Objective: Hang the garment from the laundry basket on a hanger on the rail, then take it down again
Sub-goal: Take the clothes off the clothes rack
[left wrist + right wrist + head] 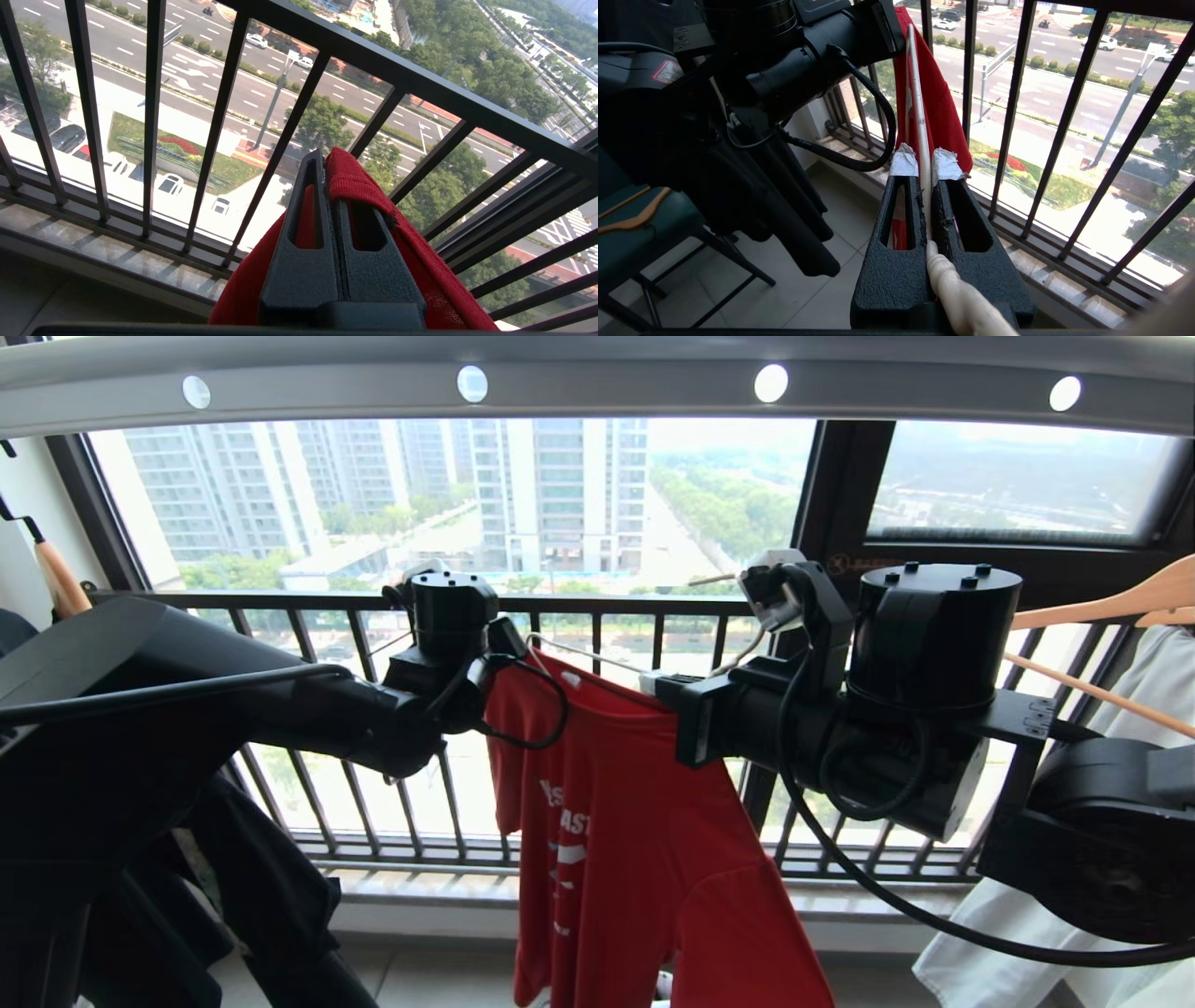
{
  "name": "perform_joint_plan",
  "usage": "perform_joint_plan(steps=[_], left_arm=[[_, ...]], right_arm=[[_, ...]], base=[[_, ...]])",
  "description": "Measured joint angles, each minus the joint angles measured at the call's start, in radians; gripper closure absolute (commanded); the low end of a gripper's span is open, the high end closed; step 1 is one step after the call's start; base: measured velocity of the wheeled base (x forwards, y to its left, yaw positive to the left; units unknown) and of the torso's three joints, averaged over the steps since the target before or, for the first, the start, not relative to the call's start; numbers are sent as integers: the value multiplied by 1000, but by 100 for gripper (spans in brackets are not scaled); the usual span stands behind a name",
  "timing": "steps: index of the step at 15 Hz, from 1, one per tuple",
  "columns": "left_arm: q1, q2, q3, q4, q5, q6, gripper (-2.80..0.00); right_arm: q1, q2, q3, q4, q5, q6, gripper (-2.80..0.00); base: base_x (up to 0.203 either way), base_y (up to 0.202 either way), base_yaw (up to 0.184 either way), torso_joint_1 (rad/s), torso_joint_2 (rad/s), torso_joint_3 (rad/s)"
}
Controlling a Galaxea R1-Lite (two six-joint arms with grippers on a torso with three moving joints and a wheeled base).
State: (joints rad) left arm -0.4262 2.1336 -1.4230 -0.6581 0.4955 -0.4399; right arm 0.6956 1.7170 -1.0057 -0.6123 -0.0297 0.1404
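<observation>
The red garment (pixel 616 840) hangs in front of the black balcony railing (pixel 579 607), below the grey rail (pixel 597 383), draped over the white wire hanger (pixel 597 661). The left pincer (pixel 329 186) is clamped on a fold of the garment's shoulder, at the hanger's left end. The right pincer (pixel 925 163), its tips wrapped in pale tape, is closed on the hanger's thin wire beside the twisted neck. Left of the garment hang dark clothes (pixel 261 887); to its right a white shirt (pixel 1148 709) sits on a wooden hanger (pixel 1111 602), both close by the arms.
</observation>
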Motion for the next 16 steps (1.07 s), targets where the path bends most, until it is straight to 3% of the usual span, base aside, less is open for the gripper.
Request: perform_joint_plan(steps=[12,16], left_arm=[[0,69,-6,3,-4,-1,0],[-6,79,11,8,-33,1,0]], right_arm=[[10,-50,-2,54,46,40,0],[12,-55,-2,52,72,61,0]], base=[[0,0,0,0,0,0],[0,0,0,0,0,0]])
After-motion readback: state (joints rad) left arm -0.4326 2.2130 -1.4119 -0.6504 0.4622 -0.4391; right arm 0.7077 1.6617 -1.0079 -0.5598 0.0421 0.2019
